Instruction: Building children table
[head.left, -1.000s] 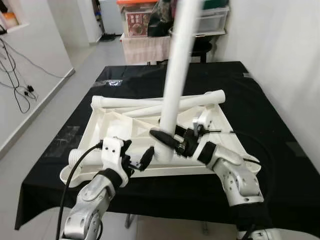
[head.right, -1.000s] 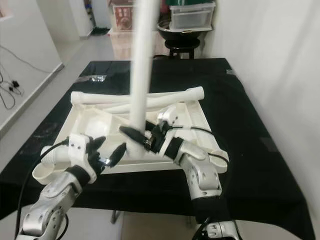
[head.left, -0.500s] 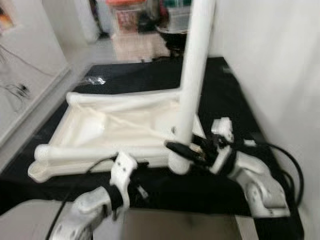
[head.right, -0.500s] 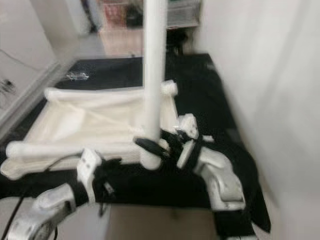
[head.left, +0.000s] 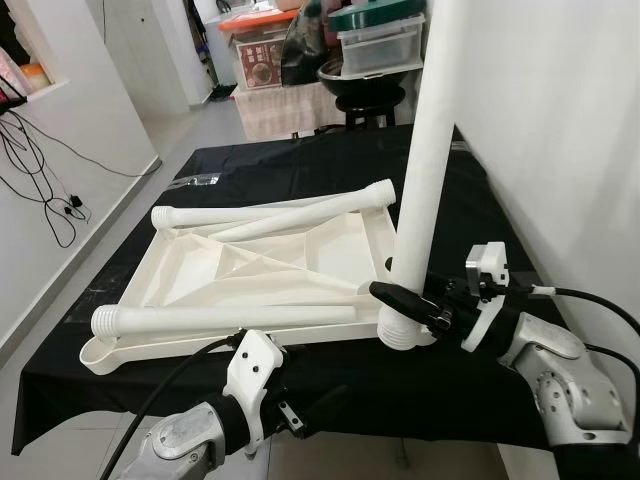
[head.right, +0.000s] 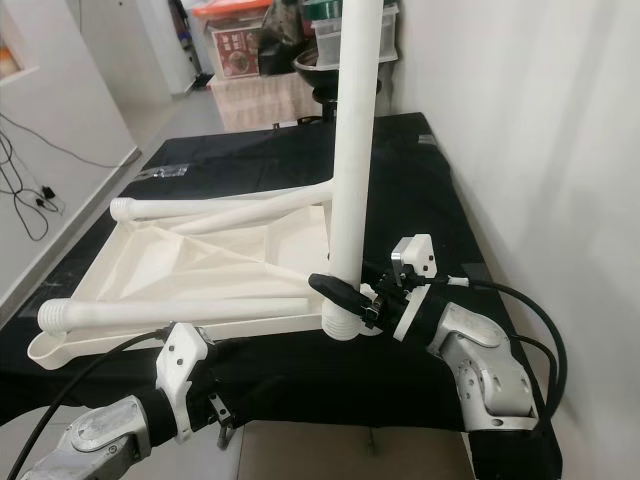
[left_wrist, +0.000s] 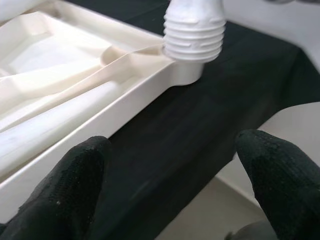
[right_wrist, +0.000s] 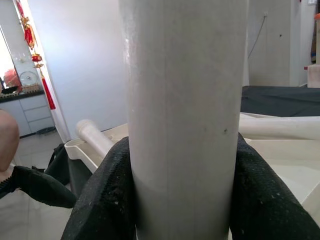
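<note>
Table leg (head.left: 425, 170) upright — threaded end down, clamped by right end effector (head.left: 415, 302)

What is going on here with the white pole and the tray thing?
The right gripper is shut on a white table leg, holding it upright with its threaded end over the near right corner socket of the upturned white tabletop. The tabletop lies on a black-covered table, with more loose legs resting on it. The left gripper is open, holding nothing, near the table's front edge.
</note>
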